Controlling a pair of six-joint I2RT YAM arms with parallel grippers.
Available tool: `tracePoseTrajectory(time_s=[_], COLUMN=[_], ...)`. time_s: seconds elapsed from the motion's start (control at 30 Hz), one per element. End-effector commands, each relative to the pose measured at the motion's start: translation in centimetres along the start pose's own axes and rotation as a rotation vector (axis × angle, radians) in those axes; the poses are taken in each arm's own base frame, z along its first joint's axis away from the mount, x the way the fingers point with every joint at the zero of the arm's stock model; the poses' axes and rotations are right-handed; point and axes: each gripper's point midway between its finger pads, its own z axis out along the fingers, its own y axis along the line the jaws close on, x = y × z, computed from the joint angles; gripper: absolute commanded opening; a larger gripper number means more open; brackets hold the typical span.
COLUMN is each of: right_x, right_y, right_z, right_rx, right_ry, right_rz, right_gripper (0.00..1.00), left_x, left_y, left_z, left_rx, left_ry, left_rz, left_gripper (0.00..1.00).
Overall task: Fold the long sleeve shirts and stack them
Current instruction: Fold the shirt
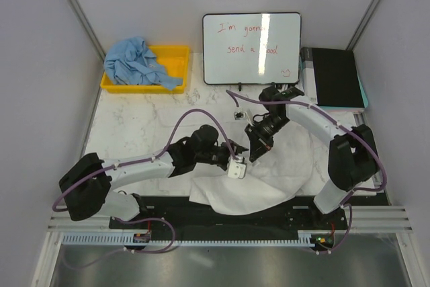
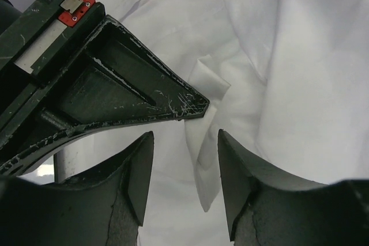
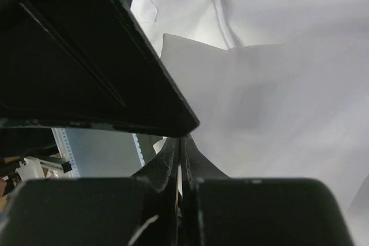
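Note:
The white long sleeve shirt (image 1: 282, 166) lies crumpled on the table in front of the arms. It fills the left wrist view (image 2: 300, 73) and the right wrist view (image 3: 277, 102). My right gripper (image 1: 256, 150) is shut on a thin edge of the white cloth (image 3: 181, 142) and holds it raised. My left gripper (image 1: 236, 166) is right next to it and open (image 2: 185, 142), with a hanging fold of the white shirt between its fingers (image 2: 141, 165). The light blue shirt (image 1: 138, 62) lies bunched in the yellow bin at the back left.
The yellow bin (image 1: 176, 55) stands at the back left. A whiteboard (image 1: 252, 48) with red writing leans at the back middle. A black case (image 1: 339, 77) lies at the back right. A small white camera is fixed to the right arm.

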Motion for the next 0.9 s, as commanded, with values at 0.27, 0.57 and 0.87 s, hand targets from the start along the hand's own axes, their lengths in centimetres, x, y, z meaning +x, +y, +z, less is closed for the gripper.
tracePoseTrajectory(time_s=[0.27,0.57,0.87], right_x=[-1.5,-3.2,-6.3], right_y=[4.6,3.5,-3.2], right_z=[-1.5,-6.1,-11.6], right_rx=[-0.024,0.075,0.187], right_ry=[-0.071,-0.181,-0.29], right_rz=[-0.165,-0.185,-0.069], right_gripper=[0.1,0.54,0.64], left_x=[-2.3,-7.8,-16.6], left_y=[-0.4,-3.9,-3.8], left_z=[0.4,-2.6,-4.1], left_rx=[0.03,0.185,0.252], left_ry=[0.017,-0.055,-0.226], left_rz=[-0.021,-0.094,-0.155], left_gripper=[0.21,0.02,0.02])
